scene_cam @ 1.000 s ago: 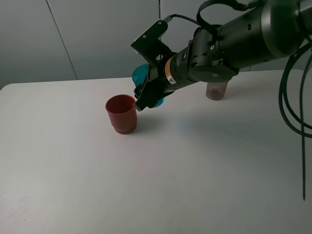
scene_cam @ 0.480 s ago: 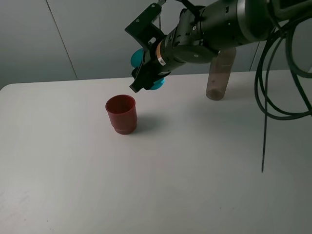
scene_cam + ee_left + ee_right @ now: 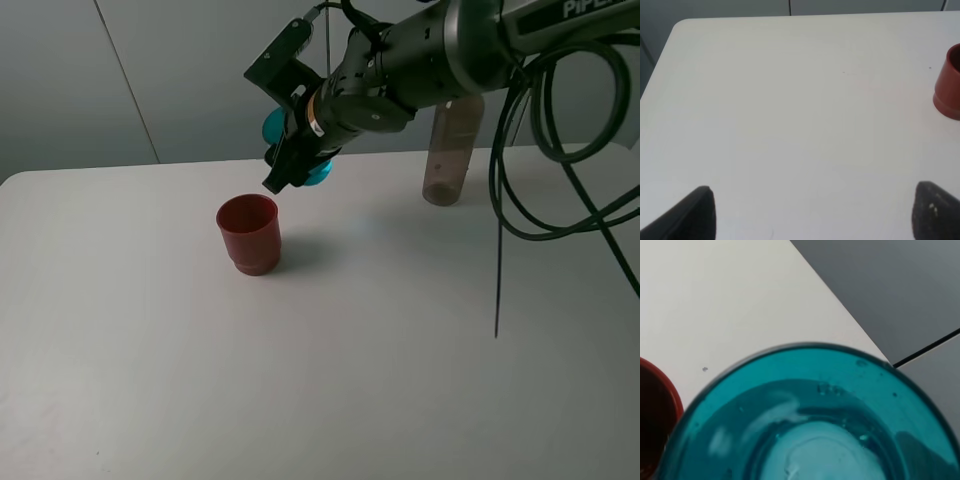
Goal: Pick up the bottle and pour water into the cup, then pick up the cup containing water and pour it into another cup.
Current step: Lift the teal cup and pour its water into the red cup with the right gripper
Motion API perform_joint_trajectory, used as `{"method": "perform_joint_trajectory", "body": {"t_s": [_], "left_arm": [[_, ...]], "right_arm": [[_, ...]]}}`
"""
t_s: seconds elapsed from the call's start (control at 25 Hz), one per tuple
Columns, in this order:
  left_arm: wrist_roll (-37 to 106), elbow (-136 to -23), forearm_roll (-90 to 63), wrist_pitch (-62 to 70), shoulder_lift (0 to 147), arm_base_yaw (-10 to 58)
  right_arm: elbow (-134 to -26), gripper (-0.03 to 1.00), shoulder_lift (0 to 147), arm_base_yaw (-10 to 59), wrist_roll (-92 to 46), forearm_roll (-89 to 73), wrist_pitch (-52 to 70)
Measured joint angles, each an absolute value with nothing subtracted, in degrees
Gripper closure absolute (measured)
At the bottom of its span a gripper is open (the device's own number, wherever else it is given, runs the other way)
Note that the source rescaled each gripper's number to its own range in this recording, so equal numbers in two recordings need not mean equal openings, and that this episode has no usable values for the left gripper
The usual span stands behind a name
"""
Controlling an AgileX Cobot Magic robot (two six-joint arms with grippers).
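My right gripper [image 3: 296, 158] is shut on the teal cup [image 3: 272, 126] and holds it tilted in the air, above and just to the right of the red cup [image 3: 248, 232], which stands upright on the white table [image 3: 330, 360]. In the right wrist view the teal cup [image 3: 820, 420] fills the picture with water in it, and the red cup's rim [image 3: 655, 410] shows at the edge. The smoky bottle [image 3: 447, 150] stands upright at the back right, partly behind the arm. My left gripper [image 3: 817, 215] is open and empty over bare table, with the red cup [image 3: 949, 82] far off.
A grey wall [image 3: 150, 70] runs behind the table's far edge. Black cables [image 3: 520, 180] hang from the right arm over the right half of the table.
The right arm has moved the teal cup back a little, away from the red cup, at the same height. The bottle has come into fuller view.
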State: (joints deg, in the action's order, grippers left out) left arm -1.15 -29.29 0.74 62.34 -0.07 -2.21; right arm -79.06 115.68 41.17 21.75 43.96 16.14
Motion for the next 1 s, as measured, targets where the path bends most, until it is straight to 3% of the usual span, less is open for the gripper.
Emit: {"method": "perform_joint_trajectory", "body": {"t_s": [1.0], "left_arm": [[-1.15,-29.29,0.74,62.34,-0.07,-2.21]], "right_arm": [[-81.39,0.86,117.88,41.39,15.16,42.71,18.02]]}}
